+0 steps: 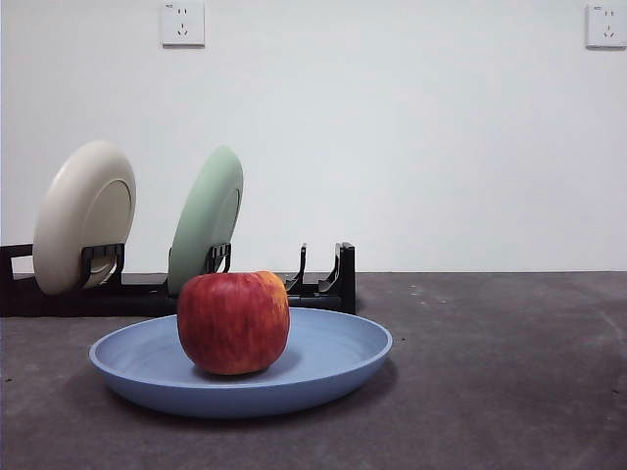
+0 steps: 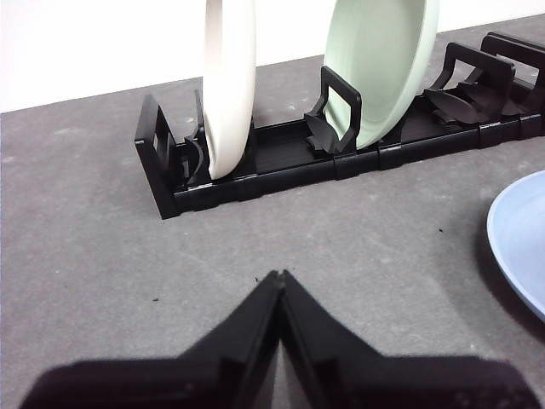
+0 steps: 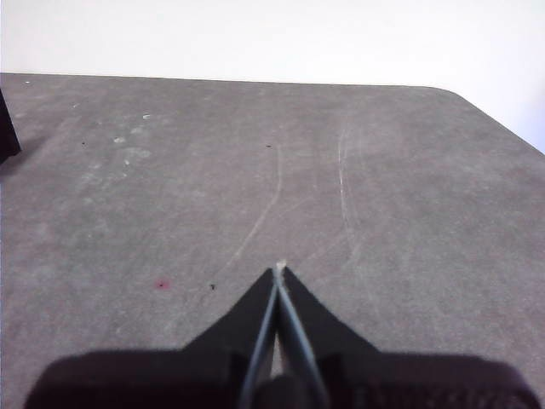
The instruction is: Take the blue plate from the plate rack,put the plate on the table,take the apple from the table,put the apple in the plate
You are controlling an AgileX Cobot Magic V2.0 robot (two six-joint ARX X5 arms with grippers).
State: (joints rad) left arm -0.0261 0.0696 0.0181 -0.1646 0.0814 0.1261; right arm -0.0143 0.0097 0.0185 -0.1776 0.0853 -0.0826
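Apple (image 1: 233, 323) sits in blue plate (image 1: 323, 367) on table (image 1: 509, 372), before plate rack (image 1: 323, 286) | your left gripper (image 2: 278, 278) pressed together, plate rim nearby | right gripper (image 3: 278, 271) pressed together over bare table near its edge.

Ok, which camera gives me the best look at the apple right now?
Front view: the apple sits whole and unobstructed on the blue plate. The left wrist view shows only the plate's edge, no apple; the right wrist view shows neither, only table.
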